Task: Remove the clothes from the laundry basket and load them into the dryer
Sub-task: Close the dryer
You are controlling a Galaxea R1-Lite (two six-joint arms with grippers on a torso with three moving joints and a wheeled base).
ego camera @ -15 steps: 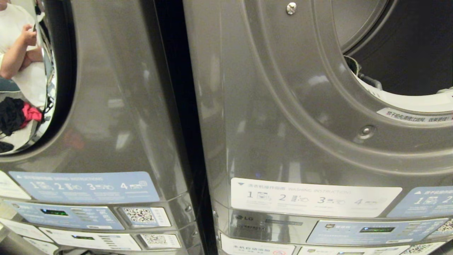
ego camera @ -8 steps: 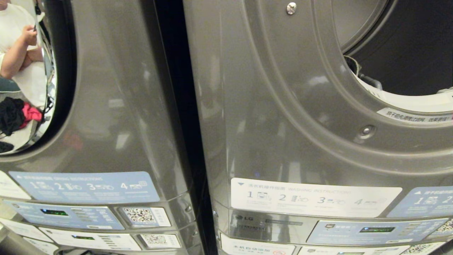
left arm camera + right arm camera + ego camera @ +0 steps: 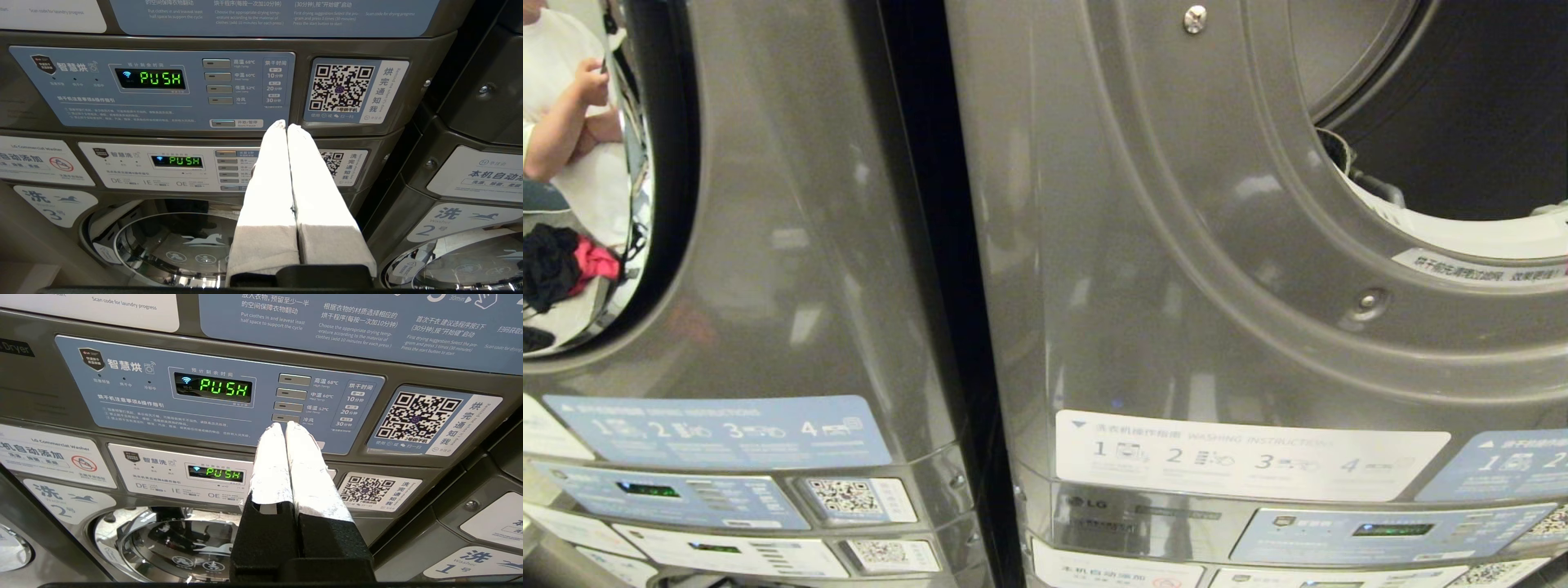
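Dryer drum [image 3: 1470, 106] seen open, some dark clothes inside; loading judged begun. Left gripper [image 3: 286, 124] and right gripper [image 3: 285, 424] pressed closed, nothing held.

Left claw [image 3: 286, 125] fingers white-wrapped; right claw [image 3: 284, 425] white-taped on black bases.

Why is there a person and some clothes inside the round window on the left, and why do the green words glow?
Head view: the shiny door glass acts like a mirror, reflecting a person and clothes behind the robot; soft glare streaks the grey panel. Both wrist views: the lit display reads sharp and bright.
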